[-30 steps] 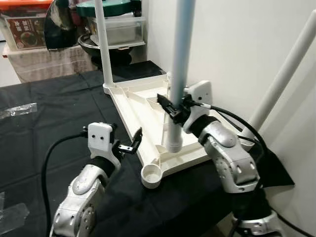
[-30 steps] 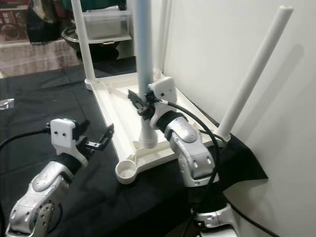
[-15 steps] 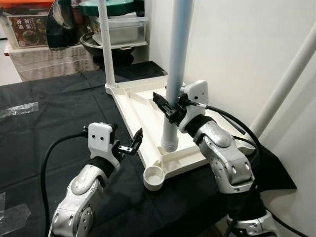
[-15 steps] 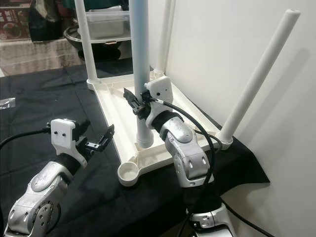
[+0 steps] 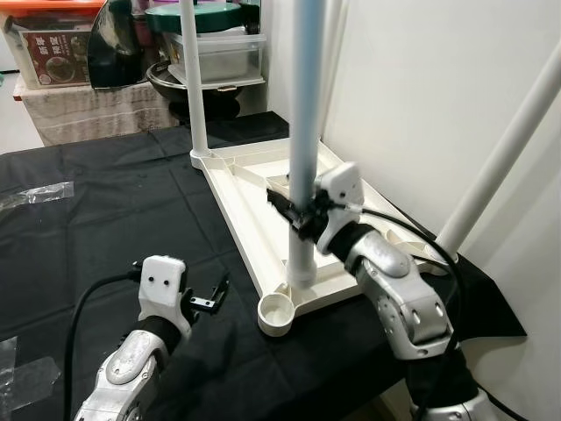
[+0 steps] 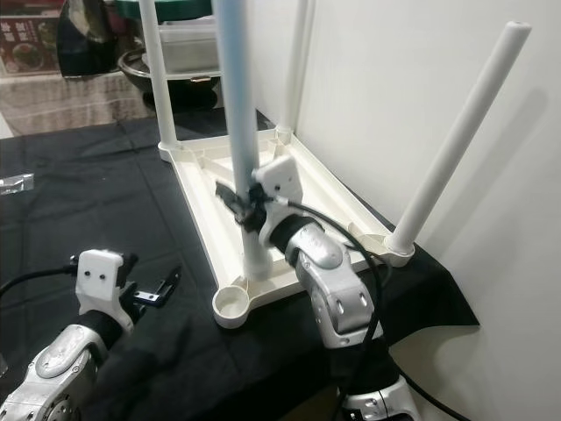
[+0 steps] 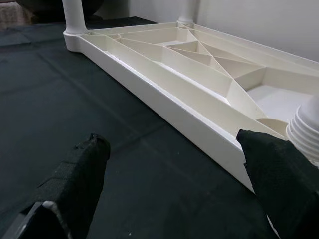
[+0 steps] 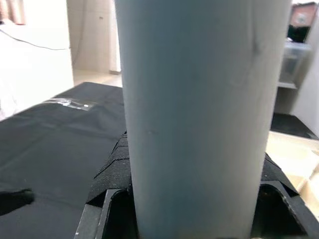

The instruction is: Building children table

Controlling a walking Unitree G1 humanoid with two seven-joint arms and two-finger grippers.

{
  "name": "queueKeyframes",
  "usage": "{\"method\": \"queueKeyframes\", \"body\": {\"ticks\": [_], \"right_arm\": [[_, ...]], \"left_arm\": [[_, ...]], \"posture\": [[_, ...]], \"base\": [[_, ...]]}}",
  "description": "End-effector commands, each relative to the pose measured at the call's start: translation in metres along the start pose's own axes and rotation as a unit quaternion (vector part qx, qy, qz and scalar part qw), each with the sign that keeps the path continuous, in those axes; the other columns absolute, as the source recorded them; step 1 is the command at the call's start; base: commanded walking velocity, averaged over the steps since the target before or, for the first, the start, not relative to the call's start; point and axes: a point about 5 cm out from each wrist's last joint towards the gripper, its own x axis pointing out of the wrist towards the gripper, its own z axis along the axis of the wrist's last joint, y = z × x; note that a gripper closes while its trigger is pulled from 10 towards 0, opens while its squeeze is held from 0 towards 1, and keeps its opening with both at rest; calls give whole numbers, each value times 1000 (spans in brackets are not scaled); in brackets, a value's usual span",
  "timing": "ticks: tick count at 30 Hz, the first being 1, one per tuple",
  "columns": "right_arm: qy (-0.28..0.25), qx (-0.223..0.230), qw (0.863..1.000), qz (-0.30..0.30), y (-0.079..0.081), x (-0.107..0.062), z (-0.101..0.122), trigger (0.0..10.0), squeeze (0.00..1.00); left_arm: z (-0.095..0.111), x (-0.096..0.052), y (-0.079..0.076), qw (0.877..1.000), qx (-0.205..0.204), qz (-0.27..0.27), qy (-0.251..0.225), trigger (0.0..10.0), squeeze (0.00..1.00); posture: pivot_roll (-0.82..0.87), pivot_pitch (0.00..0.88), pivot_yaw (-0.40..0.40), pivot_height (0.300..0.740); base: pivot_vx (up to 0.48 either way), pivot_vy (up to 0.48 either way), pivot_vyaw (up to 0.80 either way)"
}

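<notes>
Two grippers are at work in front of you. Your right gripper (image 5: 296, 221) is up over the white tabletop (image 5: 254, 197), and its black fingers (image 8: 113, 172) are pinching the pale blue leg (image 5: 304, 132) from both sides. That leg stands almost straight up, and its ribbed bottom end hangs just above the tabletop near the front edge, just behind the round empty socket (image 5: 275, 313) at the front corner. You can see the socket is open, like a little cup.

The tabletop lies upside down on the black cloth (image 5: 88, 210) that covers the work table, with its ribs facing up. It runs from the front corner back toward the far edge of the cloth, close to the white wall (image 5: 421, 96).

Three white legs are already in: one white leg (image 5: 193, 79) stands at the far left corner of the tabletop, a second white leg (image 6: 296, 61) stands at the far corner by the wall, and a slanted white leg (image 6: 456, 140) sits in the right corner and tilts up to the right.

Your left gripper (image 5: 213, 295) hangs low over the cloth, just beside the tabletop's long left edge and not touching it. Its fingers (image 7: 75, 179) are spread apart with nothing between them.

Some clear plastic wrap (image 5: 35, 195) lies on the cloth near the left edge. Boxes and pots (image 5: 175, 44) are stacked past the far edge.
</notes>
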Motion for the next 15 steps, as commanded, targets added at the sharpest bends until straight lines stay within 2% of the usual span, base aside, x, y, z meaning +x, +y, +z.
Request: {"method": "queueKeyframes", "body": {"ticks": [1, 5, 15], "right_arm": [[-13, -4, 1000, 16, 4, -2, 4, 10000, 0], [-16, 3, 998, 58, 18, -10, -2, 10000, 0], [-20, 15, 997, 72, 27, -11, -8, 10000, 0]], "left_arm": [[-5, -3, 1, 1000, 8, 4, 11, 10000, 0], [-16, -11, -1, 999, 12, 10, 31, 10000, 0], [-18, -13, 3, 999, 18, 17, 34, 10000, 0]], "posture": [[73, 0, -82, 740], [74, 0, -78, 740], [88, 0, -82, 740]], "base": [[0, 0, 0], [0, 0, 0], [0, 0, 0]]}}
